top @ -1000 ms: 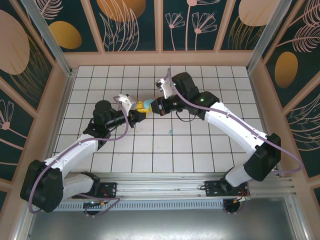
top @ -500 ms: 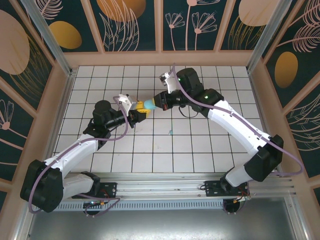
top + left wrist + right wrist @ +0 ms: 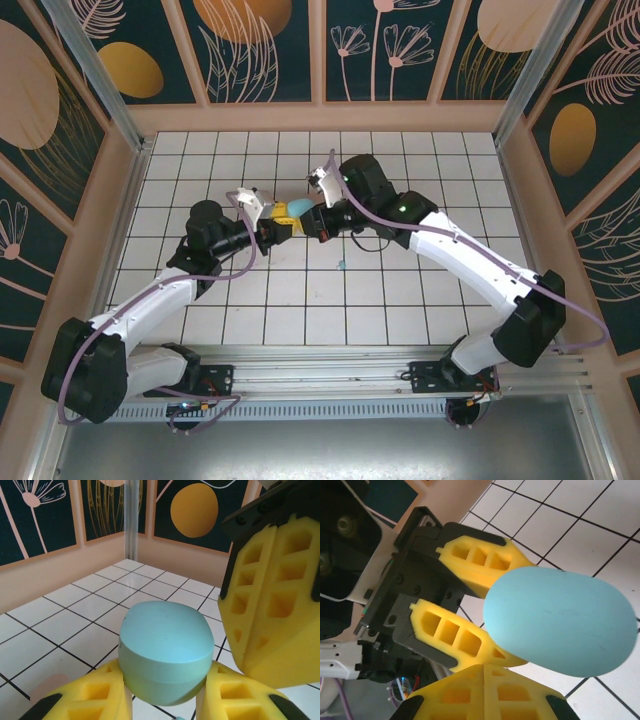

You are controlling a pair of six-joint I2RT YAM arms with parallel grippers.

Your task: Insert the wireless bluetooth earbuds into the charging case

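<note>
Right fingers (image 3: 270, 605) back beside charging case (image 3: 165, 650), perhaps touching, left fingers (image 3: 95, 695) clamping it

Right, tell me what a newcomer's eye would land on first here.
The closed teal charging case stands out, clamped by the left gripper in yellow fingers over the middle of the white tiled floor. The right gripper, its fingers pressed together, points at the case from close beside it. One tiny teal earbud lies alone on a tile nearer the arm bases.
</note>
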